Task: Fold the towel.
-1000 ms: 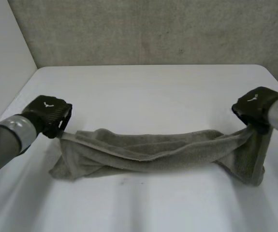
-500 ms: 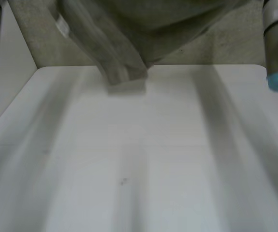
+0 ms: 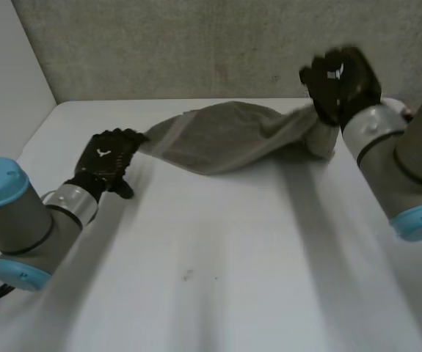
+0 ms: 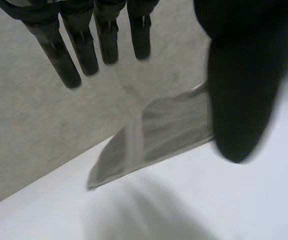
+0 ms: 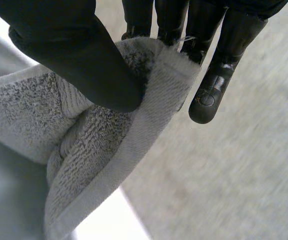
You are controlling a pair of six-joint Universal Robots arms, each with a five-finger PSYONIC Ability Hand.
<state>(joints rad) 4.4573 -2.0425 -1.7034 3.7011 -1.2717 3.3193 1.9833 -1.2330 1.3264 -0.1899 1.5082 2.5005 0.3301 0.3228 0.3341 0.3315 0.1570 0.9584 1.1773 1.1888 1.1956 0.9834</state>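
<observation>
The grey towel (image 3: pixel 218 136) sags in a band over the far part of the white table (image 3: pixel 233 264). My right hand (image 3: pixel 340 81) holds its right end up above the table's back edge. In the right wrist view the thumb (image 5: pixel 83 65) pinches a bunched corner of the towel (image 5: pixel 98 145) against the fingers. My left hand (image 3: pixel 106 158) lies low at the towel's left end, just beside it. In the left wrist view its fingers (image 4: pixel 83 50) are straight and apart from the thumb (image 4: pixel 239 90). The towel (image 4: pixel 169 130) lies beyond them, not gripped.
A rough grey wall (image 3: pixel 196 44) runs along the table's back edge. A plain white wall (image 3: pixel 5 88) closes the left side. Both forearms reach over the table's sides, the right one (image 3: pixel 401 169) standing high.
The towel went from the near table up high and then to the far side. My left hand has opened and let go of its end; the right still holds its end.
</observation>
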